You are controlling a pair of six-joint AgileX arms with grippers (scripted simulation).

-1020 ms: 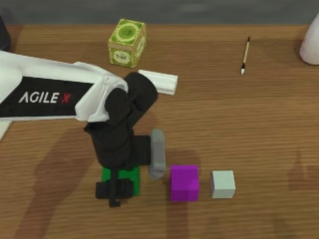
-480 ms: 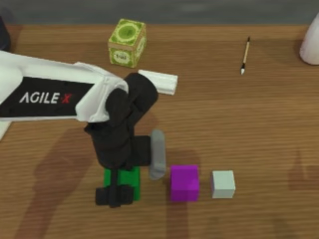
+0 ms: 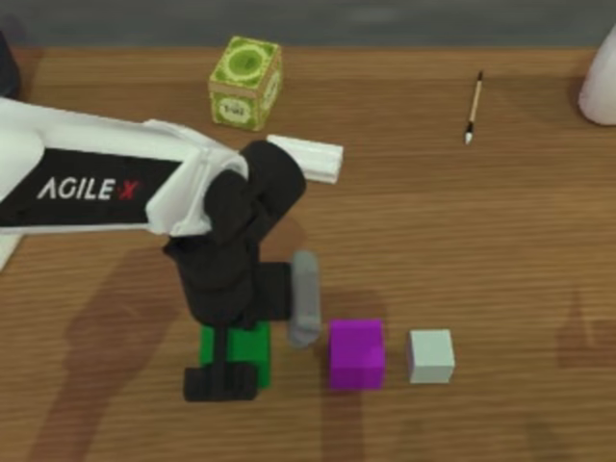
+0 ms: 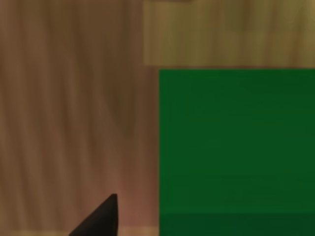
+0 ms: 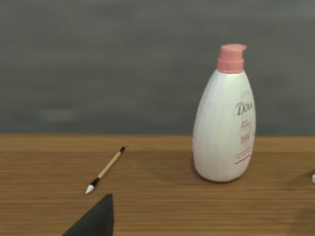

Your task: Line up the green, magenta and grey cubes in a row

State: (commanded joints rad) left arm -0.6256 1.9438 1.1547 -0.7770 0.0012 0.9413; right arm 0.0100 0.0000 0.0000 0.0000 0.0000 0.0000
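Left gripper [image 3: 223, 381] sits low over the green cube [image 3: 252, 339], whether gripping I cannot tell, setting it beside the magenta cube [image 3: 356, 353] and grey cube [image 3: 430, 355] to its right to complete the row.

Left arm [image 3: 144, 192] covers much of green cube [image 3: 252, 348]; only its right part and a strip on the left show from above. Left gripper [image 3: 223, 381]: finger spread unreadable under the wrist. Left wrist view: cube cut off at two edges. White ridged block [image 3: 313, 157]: left end hidden behind arm. Lotion bottle [image 5: 225, 118]: small label print illegible; clipped in top view. Right arm not seen from above.
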